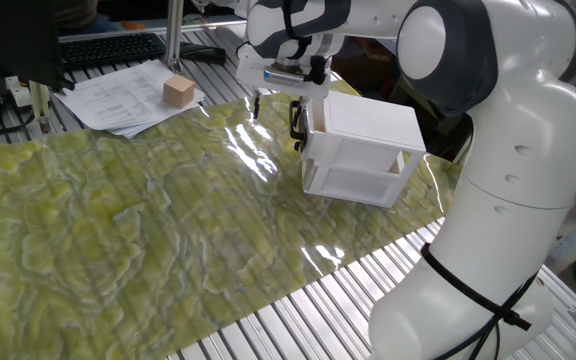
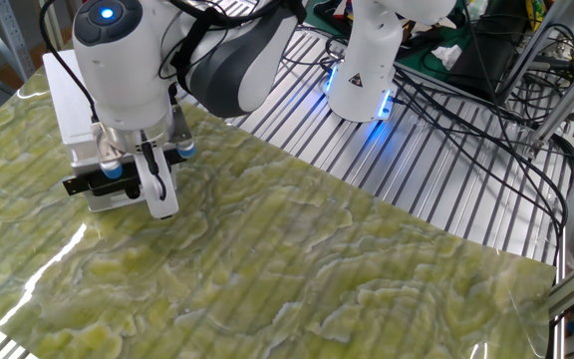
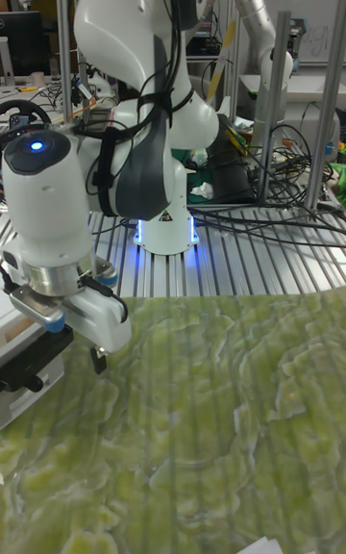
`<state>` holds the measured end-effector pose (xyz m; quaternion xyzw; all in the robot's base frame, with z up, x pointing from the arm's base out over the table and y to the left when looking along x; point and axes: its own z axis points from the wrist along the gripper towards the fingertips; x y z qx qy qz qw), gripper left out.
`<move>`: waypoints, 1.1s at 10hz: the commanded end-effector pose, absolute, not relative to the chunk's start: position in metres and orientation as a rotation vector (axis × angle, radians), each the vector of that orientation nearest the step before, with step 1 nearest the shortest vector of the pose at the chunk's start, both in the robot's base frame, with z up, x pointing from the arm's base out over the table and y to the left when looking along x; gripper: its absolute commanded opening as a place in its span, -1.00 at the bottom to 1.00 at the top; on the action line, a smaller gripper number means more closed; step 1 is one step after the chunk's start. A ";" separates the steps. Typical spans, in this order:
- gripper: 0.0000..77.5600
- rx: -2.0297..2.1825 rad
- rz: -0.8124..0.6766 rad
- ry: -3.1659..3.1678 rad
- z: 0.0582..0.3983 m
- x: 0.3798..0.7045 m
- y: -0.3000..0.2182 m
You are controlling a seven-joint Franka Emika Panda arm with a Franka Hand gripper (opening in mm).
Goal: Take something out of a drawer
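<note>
The white cabinet stands at the far side of the green sheet. Its drawer sticks out a little toward my gripper. The drawer's black bar handle lies right under the gripper's hand. The fingers stand wide apart, one on each side at the handle, and one fingertip shows beside the bar. I cannot tell whether a finger touches the handle. The something is hidden; only a narrow strip of the inside of the drawer shows.
A small tan wooden block sits on papers at the back left, near a keyboard. The green patterned sheet covers the slatted metal table. My arm's base and cables stand beyond the sheet.
</note>
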<state>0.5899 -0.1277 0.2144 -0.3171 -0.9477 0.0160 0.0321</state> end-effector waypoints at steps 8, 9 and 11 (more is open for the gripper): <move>1.00 -0.978 0.092 -2.911 0.224 0.600 -0.114; 1.00 -0.966 0.090 -2.913 0.225 0.601 -0.118; 1.00 -0.953 0.098 -2.920 0.222 0.603 -0.124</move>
